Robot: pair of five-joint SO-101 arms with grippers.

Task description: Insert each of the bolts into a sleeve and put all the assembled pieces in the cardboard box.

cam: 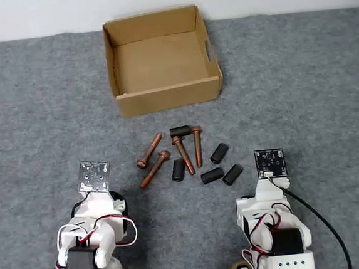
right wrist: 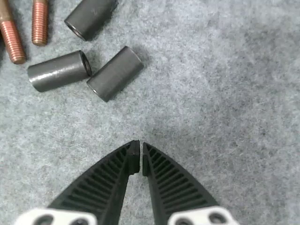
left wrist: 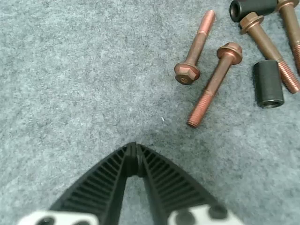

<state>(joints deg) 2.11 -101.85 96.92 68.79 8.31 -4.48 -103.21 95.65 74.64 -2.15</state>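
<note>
Several copper bolts (cam: 154,168) and black sleeves (cam: 212,175) lie loose on the grey carpet in front of the open cardboard box (cam: 118,83). My left gripper (left wrist: 136,152) is shut and holds nothing; it hovers over bare carpet short of two bolts (left wrist: 213,84) and a sleeve (left wrist: 268,83). My right gripper (right wrist: 139,152) is shut too and holds nothing, a short way from two sleeves (right wrist: 115,72) lying side by side. A third sleeve (right wrist: 89,16) and two bolt tips (right wrist: 40,23) lie beyond them.
The box's inside (cam: 160,60) has nothing in it. Both arm bases (cam: 92,255) (cam: 273,239) sit at the near edge of the table. Bare carpet (cam: 302,98) stretches to either side of the parts.
</note>
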